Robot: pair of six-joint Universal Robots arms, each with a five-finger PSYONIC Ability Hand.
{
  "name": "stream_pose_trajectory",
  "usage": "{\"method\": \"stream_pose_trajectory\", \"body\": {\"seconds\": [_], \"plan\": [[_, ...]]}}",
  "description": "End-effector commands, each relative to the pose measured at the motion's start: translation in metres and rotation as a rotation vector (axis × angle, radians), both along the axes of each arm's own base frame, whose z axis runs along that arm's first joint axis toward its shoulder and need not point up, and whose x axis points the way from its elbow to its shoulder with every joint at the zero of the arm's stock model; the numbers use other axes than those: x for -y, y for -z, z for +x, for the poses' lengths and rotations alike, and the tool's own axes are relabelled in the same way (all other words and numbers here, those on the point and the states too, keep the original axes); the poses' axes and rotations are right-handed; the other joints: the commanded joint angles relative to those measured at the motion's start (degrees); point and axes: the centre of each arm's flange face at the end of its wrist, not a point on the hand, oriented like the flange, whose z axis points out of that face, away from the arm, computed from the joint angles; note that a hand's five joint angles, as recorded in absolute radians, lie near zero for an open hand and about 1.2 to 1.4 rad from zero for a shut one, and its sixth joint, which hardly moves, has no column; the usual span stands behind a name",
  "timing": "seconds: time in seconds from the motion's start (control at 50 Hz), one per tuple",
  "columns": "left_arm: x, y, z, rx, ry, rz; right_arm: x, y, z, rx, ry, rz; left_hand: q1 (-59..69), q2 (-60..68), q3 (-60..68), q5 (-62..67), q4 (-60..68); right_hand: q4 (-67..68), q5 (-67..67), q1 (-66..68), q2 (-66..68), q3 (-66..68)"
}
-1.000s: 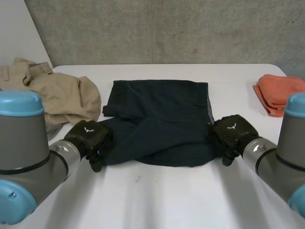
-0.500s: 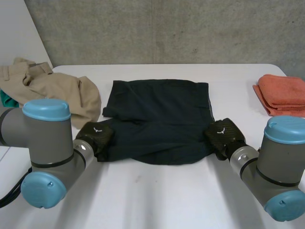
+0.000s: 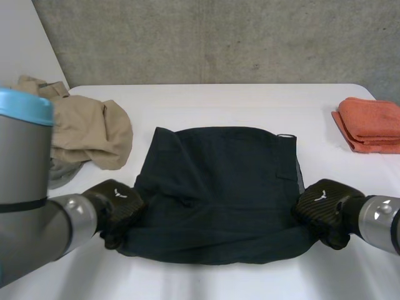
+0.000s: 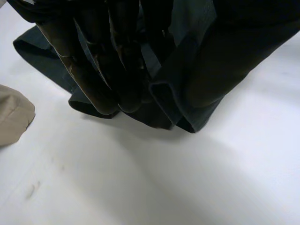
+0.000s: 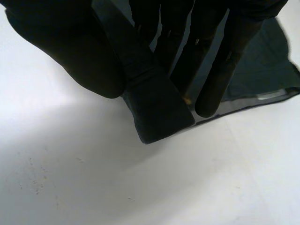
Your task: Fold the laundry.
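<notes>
Dark navy shorts [image 3: 219, 187] lie folded in the middle of the white table [image 3: 206, 100]. My left hand [image 3: 117, 209] pinches the shorts' near left corner; its wrist view shows the fingers [image 4: 96, 70] and thumb [image 4: 225, 61] clamped on bunched navy cloth [image 4: 164, 101]. At the near right corner my right hand [image 3: 325, 209] grips too, with a fold of the cloth [image 5: 154, 105] squeezed between thumb [image 5: 70, 51] and fingers [image 5: 220, 61]. The near edge is still over the table between the two hands.
Crumpled beige trousers [image 3: 81, 128] lie at the back left, their edge also showing [image 4: 11, 119] beside my left hand. A folded orange towel [image 3: 372, 122] sits at the right edge. The table's near part is bare white.
Both hands closed on the shorts' near corners and drew them toward me. The shorts slid nearer and now lie wider and flatter.
</notes>
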Motion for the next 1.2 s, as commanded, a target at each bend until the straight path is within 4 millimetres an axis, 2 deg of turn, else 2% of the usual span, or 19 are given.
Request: {"method": "stream_pose_trajectory", "body": {"seconds": [0.02,0.1,0.18,0.2,0.26,0.28,0.36,0.4,0.5,0.56,0.64,0.66,0.72,0.82,0.9,0.98,1.04,1.06,1.2], "plan": [[0.053,0.028,-0.024,0.022,-0.054,-0.099,0.025,0.029,0.021,-0.001,0.027,-0.038,13.58,11.59,12.07,13.37,11.55,11.37,12.5,19.31,13.69,12.5],[0.09,0.01,-0.039,-0.027,-0.096,-0.236,0.061,0.021,0.036,0.039,0.1,-0.204,13.58,11.59,12.07,13.37,11.55,11.37,12.5,19.31,13.69,12.5],[0.128,-0.063,-0.05,-0.207,-0.146,-0.517,0.105,-0.03,0.05,0.19,0.219,-0.479,13.58,11.59,12.07,13.37,11.55,11.37,12.5,19.31,13.69,12.5],[0.138,-0.102,-0.052,-0.316,-0.163,-0.657,0.121,-0.058,0.054,0.281,0.263,-0.597,13.58,11.59,12.07,13.37,11.55,11.37,12.5,19.31,13.69,12.5],[0.149,-0.159,-0.05,-0.501,-0.184,-0.868,0.137,-0.105,0.057,0.433,0.306,-0.772,13.58,11.59,12.07,13.37,11.55,11.37,12.5,19.31,13.69,12.5],[0.154,-0.194,-0.044,-0.616,-0.199,-0.996,0.143,-0.133,0.06,0.535,0.31,-0.874,13.58,11.59,12.07,13.37,11.55,11.37,12.5,19.31,13.69,12.5],[0.155,-0.247,-0.033,-0.832,-0.204,-1.187,0.148,-0.182,0.064,0.725,0.281,-1.055,13.58,11.59,12.07,13.37,11.55,11.37,12.5,19.31,13.69,12.5],[0.154,-0.25,-0.033,-0.857,-0.201,-1.181,0.148,-0.193,0.068,0.769,0.258,-1.105,13.58,11.59,12.07,13.37,11.55,11.37,12.5,19.31,13.69,12.5],[0.157,-0.218,-0.035,-0.785,-0.203,-1.029,0.145,-0.187,0.082,0.793,0.209,-1.097,13.58,11.59,12.07,13.37,11.55,11.37,12.5,19.31,13.69,12.5],[0.16,-0.191,-0.034,-0.73,-0.218,-0.933,0.143,-0.162,0.091,0.761,0.176,-1.017,13.58,11.59,12.07,13.37,11.55,11.37,12.5,19.31,13.69,12.5],[0.163,-0.134,-0.033,-0.643,-0.256,-0.759,0.144,-0.116,0.094,0.69,0.172,-0.883,13.58,11.59,12.07,13.37,11.55,11.37,12.5,19.31,13.69,12.5],[0.163,-0.107,-0.033,-0.601,-0.265,-0.69,0.143,-0.091,0.093,0.648,0.177,-0.814,13.58,11.59,12.07,13.37,11.55,11.37,12.5,19.31,13.69,12.5],[0.16,-0.067,-0.034,-0.541,-0.274,-0.591,0.141,-0.051,0.091,0.583,0.19,-0.709,13.58,11.59,12.07,13.37,11.55,11.37,12.5,19.31,13.69,12.5],[0.164,0.032,-0.037,-0.384,-0.278,-0.42,0.131,0.039,0.081,0.413,0.196,-0.51,13.58,11.59,12.07,13.37,11.55,11.37,12.5,19.31,13.69,12.5],[0.167,0.081,-0.032,-0.264,-0.293,-0.35,0.125,0.077,0.076,0.301,0.173,-0.451,13.58,11.59,12.07,13.37,11.55,11.37,12.5,19.31,13.69,12.5],[0.172,0.072,-0.03,-0.248,-0.315,-0.387,0.121,0.082,0.072,0.259,0.161,-0.445,12.77,10.78,11.26,12.56,10.74,11.37,12.5,19.31,13.69,12.5],[0.172,0.058,-0.033,-0.278,-0.315,-0.417,0.118,0.077,0.072,0.264,0.164,-0.44,-3.83,-5.82,-5.34,-4.03,-5.85,11.37,12.5,19.31,13.69,12.5],[0.173,0.05,-0.035,-0.304,-0.308,-0.432,0.116,0.072,0.072,0.275,0.169,-0.436,-16.55,-18.54,-18.06,-16.76,-18.58,11.37,12.5,19.31,13.69,12.5],[0.167,0.035,-0.039,-0.344,-0.262,-0.446,0.109,0.06,0.072,0.323,0.207,-0.414,-42.4,-44.39,-43.91,-42.6,-44.42,11.37,12.5,19.31,13.69,12.5]]}}
